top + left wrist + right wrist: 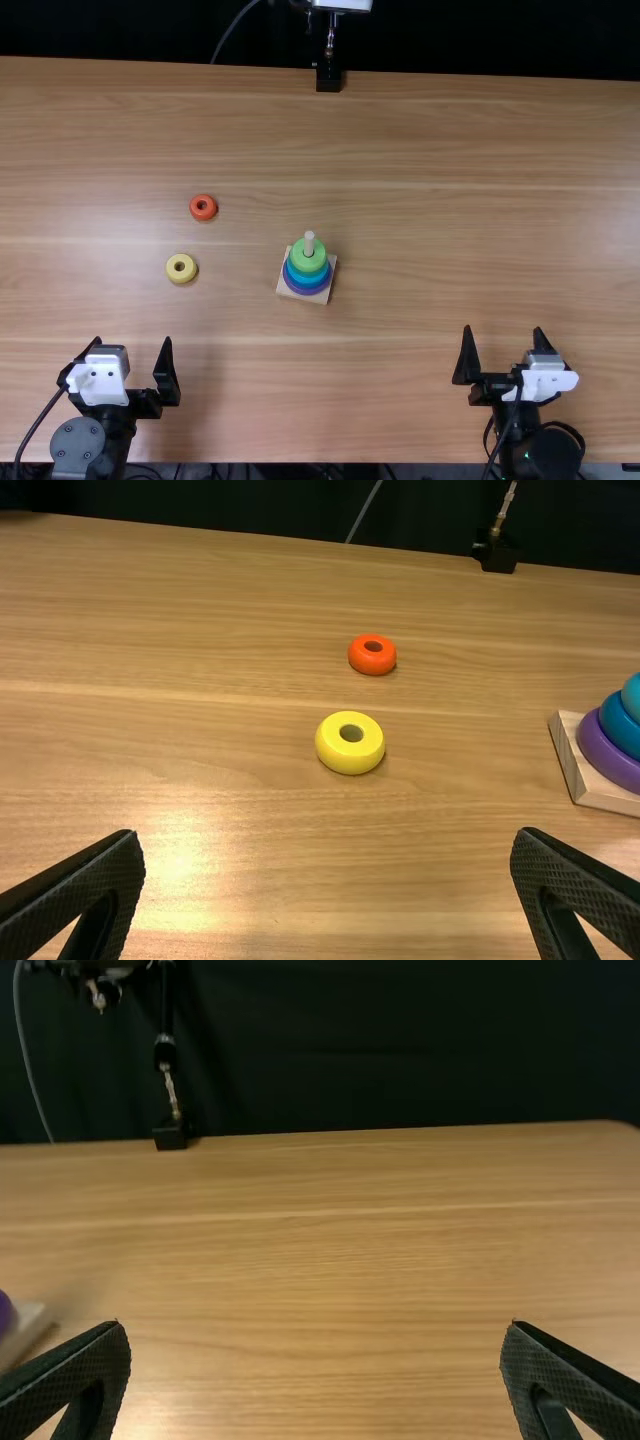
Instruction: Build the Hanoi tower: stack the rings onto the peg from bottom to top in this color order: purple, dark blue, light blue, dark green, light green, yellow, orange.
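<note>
My left gripper stands open near the table's front left, and its spread fingers frame the left wrist view. Front right, my right gripper is open too, with nothing between its fingers in the right wrist view. The wooden base carries an upright peg near mid-table. Around the peg sit purple, blue and light blue rings, with green on top. The yellow ring and, farther back, the orange ring lie flat on the table, left of the base.
The wooden table spreads around the rings and base. At its far edge a black clamp foot holds a metal stand, also visible in the right wrist view, where the base's edge shows at one side.
</note>
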